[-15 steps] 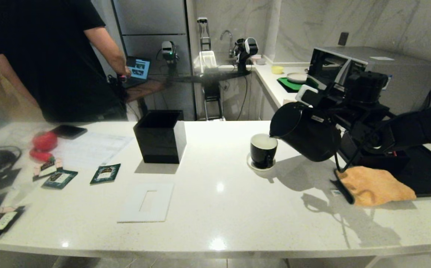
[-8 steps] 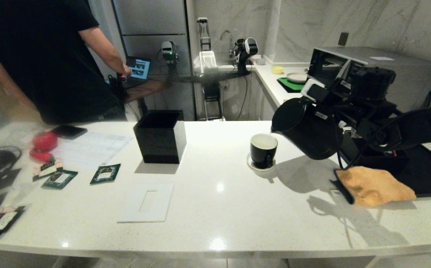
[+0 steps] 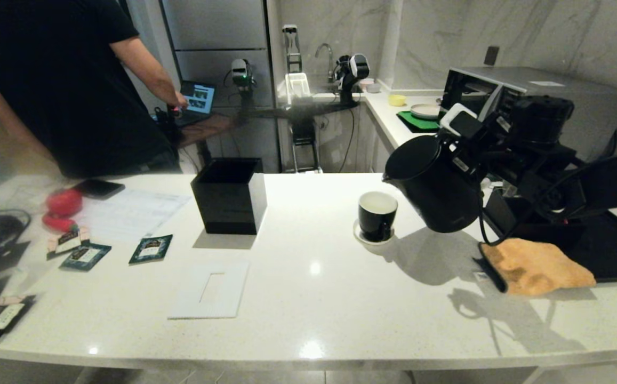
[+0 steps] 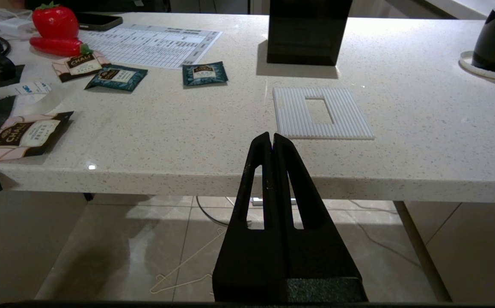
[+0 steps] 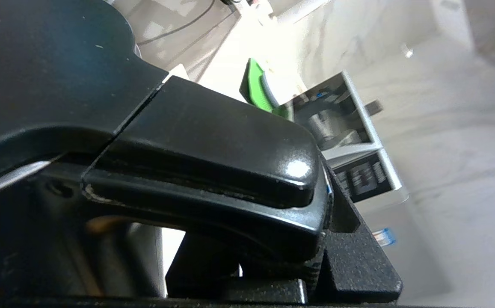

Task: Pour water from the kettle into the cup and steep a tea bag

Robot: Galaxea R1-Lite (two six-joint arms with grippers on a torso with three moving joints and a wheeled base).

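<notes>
The matte black kettle [image 3: 436, 186] hangs above the counter just right of the cup, tilted a little, its pouring lip raised clear of the cup's rim. My right gripper [image 3: 480, 156] is shut on the kettle's handle [image 5: 213, 141], which fills the right wrist view. The glossy black cup [image 3: 376, 213] stands on its white saucer [image 3: 360, 238]; its inside looks pale. Tea bag packets [image 3: 151, 248] lie flat at the counter's left. My left gripper [image 4: 272, 139] is shut and empty, parked higher than the counter top, just out beyond its near edge.
A black open box [image 3: 229, 194] stands mid-counter, with a white ribbed plate [image 3: 209, 289] in front of it. An orange cloth [image 3: 537, 266] lies on the edge of a black tray [image 3: 612, 250] at the right. A person [image 3: 63, 80] stands behind the far left.
The kettle has tipped back towards upright and drawn slightly right, lifting its lip away from the cup's rim. The cup and the left arm have not moved.
</notes>
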